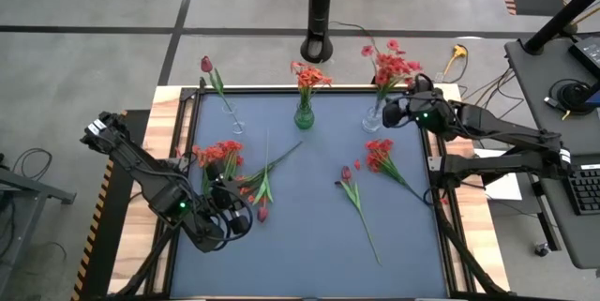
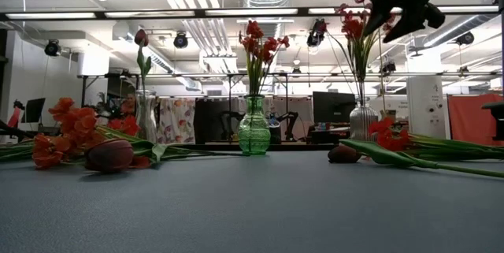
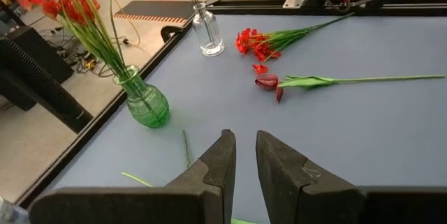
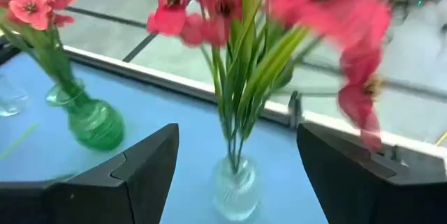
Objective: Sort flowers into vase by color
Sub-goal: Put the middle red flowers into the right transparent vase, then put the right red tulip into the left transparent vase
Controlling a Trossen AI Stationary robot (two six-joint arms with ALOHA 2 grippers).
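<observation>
Backing your opened, empty right hand (image 4: 234,175) away risks snagging blooms;
the clear vase (image 4: 235,185) just ahead could tip; left hand (image 3: 241,161) nearly closed, empty.

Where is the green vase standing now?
In the high view the green vase stands at the middle of the table's far edge, between the clear vase with a single tulip on its left and the clear vase with red flowers on its right.

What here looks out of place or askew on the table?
Nothing is spilled or damaged. All three vases stand upright: clear vase, green vase and right clear vase. Unsorted flowers lie flat on the mat: a pile on the left and loose stems on the right.
</observation>
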